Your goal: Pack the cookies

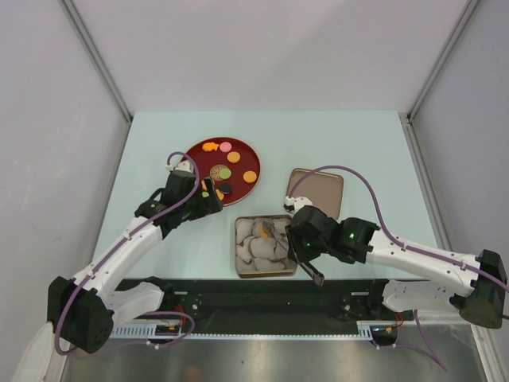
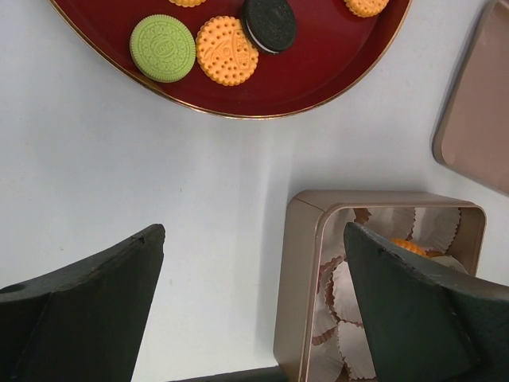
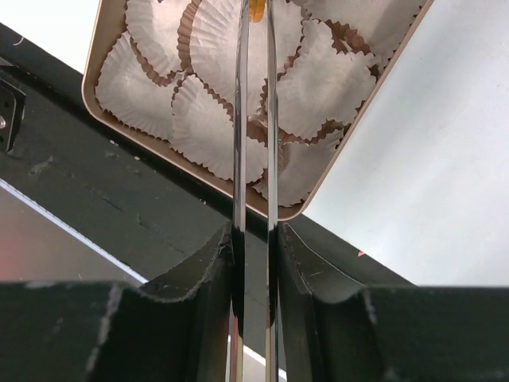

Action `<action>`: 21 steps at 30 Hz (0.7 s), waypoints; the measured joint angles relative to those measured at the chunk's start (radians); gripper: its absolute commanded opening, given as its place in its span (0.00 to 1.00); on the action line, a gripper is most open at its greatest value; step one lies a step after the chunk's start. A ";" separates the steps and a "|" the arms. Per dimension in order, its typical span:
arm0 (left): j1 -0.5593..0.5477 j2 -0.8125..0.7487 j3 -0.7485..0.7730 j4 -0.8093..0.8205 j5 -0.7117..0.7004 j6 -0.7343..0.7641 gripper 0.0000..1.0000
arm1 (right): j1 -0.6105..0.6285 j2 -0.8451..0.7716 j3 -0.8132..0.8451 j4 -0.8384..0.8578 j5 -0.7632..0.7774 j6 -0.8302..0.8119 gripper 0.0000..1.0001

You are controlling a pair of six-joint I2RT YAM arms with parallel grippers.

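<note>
Right gripper [image 3: 254, 239] fingers clamped tight on thin metal tongs [image 3: 240, 135], with the blades nearly together. The tong tips nip one orange cookie [image 3: 256, 9] over the far half of the tin [image 2: 298, 286]; can't tell if it touches a cup. The tin is gold and square, lined with crinkled white paper cups [image 3: 199, 111], and sits mid-width on the desk [image 1: 350, 143], close to the near edge. Left gripper [image 2: 254, 239] fingers are spread wide with nothing between them, hovering over bare desk between the tin's far-left corner and the near rim of the red plate [image 2: 318, 64]. The plate lies left of centre, about midway between the near and far edges, and carries the other cookies. Near its near rim are a green cookie [image 2: 163, 48], an orange one [image 2: 227, 50] just beside it, and a dark brown sandwich cookie [image 2: 270, 24] next along. Further back are a pink cookie [image 1: 226, 146] and several more orange ones. The lid [image 2: 477, 103] lies flat right of the plate, just past the tin's far-right corner.
</note>
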 measured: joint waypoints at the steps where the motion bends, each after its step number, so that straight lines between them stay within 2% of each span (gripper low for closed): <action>1: 0.000 0.000 0.000 0.000 0.000 0.000 0.99 | 0.000 0.000 -0.008 0.010 0.000 0.000 0.00; 17: 0.000 0.003 0.000 0.000 0.000 0.000 0.99 | -0.014 0.062 -0.023 0.100 0.003 -0.021 0.00; 21: 0.000 0.004 0.000 0.000 0.000 0.000 0.99 | -0.040 0.062 -0.026 0.116 0.005 -0.026 0.19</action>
